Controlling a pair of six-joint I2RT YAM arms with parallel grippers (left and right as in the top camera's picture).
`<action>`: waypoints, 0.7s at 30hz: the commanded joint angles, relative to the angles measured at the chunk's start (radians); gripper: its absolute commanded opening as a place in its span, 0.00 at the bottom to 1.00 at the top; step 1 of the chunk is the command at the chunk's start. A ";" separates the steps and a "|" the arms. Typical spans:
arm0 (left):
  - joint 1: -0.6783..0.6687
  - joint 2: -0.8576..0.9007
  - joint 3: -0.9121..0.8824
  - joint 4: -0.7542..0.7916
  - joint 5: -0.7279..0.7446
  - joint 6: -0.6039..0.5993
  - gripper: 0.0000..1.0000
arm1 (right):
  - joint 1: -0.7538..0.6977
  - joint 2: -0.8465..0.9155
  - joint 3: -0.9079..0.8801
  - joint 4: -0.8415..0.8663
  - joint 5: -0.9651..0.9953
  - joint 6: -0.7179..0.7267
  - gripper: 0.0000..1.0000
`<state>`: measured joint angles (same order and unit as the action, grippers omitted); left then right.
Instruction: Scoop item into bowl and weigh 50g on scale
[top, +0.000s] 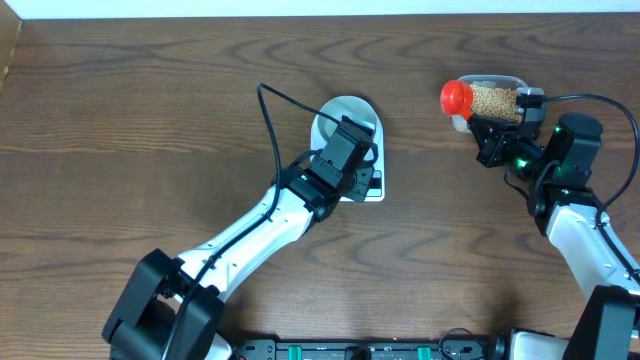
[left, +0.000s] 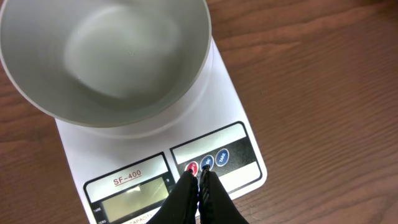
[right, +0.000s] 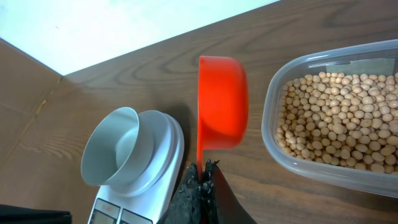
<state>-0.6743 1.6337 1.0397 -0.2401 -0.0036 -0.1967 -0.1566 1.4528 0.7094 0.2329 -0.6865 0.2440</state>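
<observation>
Bowl (left: 106, 56) on scale (left: 233, 106), left fingers (left: 180, 200) at buttons (left: 207, 163)

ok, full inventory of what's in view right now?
table: 1, dark brown wood, under everything
scale: 1, white, mid-table
bowl: 1, pale blue-white, empty, on the scale
tub: 1, clear plastic, right of the scale
beans: many, tan-yellow, in the tub
scoop: 1, red, between scale and tub
left hand: 1, black, shut, tips at the scale's buttons
right hand: 1, black, shut on the scoop's handle
</observation>
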 joint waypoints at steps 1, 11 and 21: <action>0.002 0.029 0.000 -0.003 -0.015 0.021 0.07 | 0.001 0.003 0.010 0.002 0.000 -0.017 0.01; 0.001 0.119 0.000 0.004 -0.003 -0.010 0.07 | 0.001 0.003 0.010 0.003 0.000 -0.017 0.01; 0.001 0.145 0.000 0.034 0.019 -0.019 0.07 | 0.001 0.003 0.010 0.003 0.000 -0.017 0.01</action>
<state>-0.6743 1.7611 1.0397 -0.2085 0.0021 -0.2085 -0.1566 1.4528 0.7094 0.2329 -0.6838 0.2440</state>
